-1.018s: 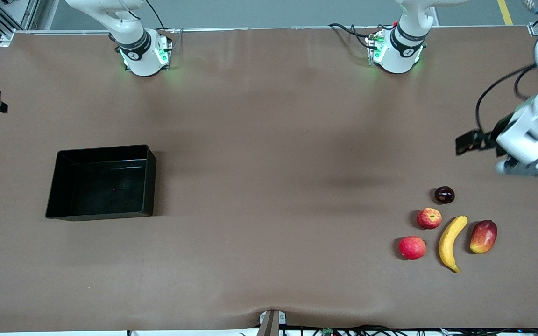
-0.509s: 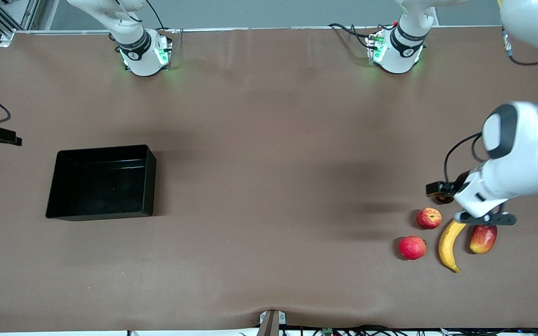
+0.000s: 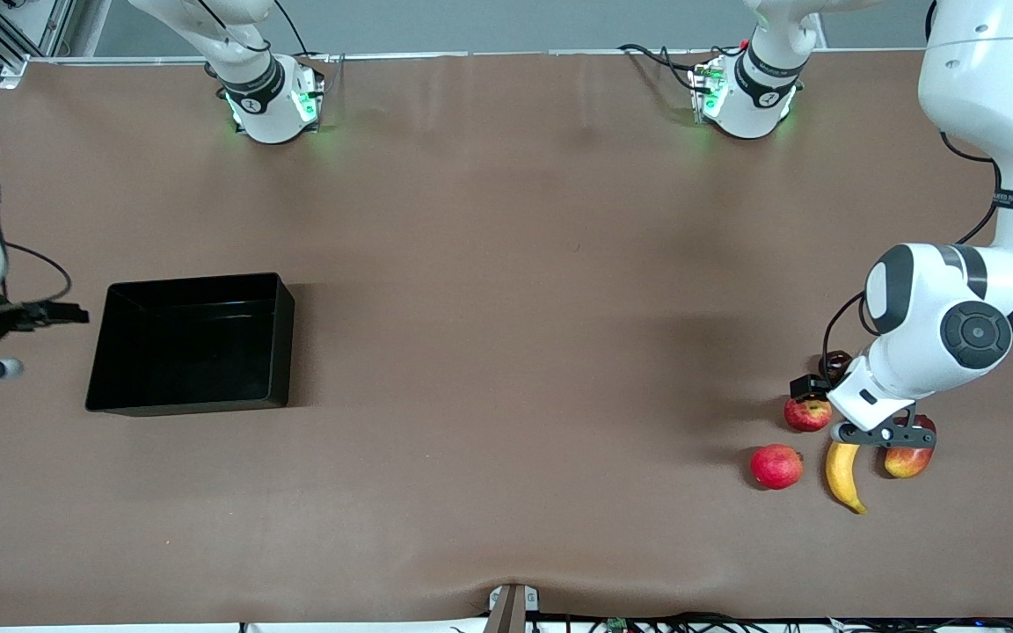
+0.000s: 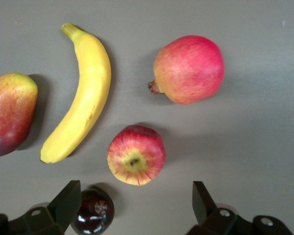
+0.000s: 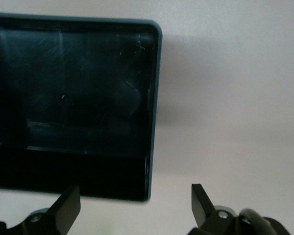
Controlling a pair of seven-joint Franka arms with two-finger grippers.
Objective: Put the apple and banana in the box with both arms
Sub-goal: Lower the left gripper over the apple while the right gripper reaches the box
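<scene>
My left end effector [image 4: 132, 208] hangs released over the fruit group at the left arm's end of the worktop [image 3: 506, 352], and here the risk is crowding. The apple [image 4: 136, 154] lies just beside the banana [image 4: 81, 93], a dark small fruit [image 4: 93, 215] and a pink-red round fruit [image 4: 188, 69], so if I descend a little off centre, 1 finger may push a neighbour or take the wrong red fruit. The round apple could also roll out from a loose grasp. My right end effector [image 5: 132, 208], also released, waits over the worktop beside the box [image 3: 190, 343], which holds nothing; its fingers could knock the wall.
</scene>
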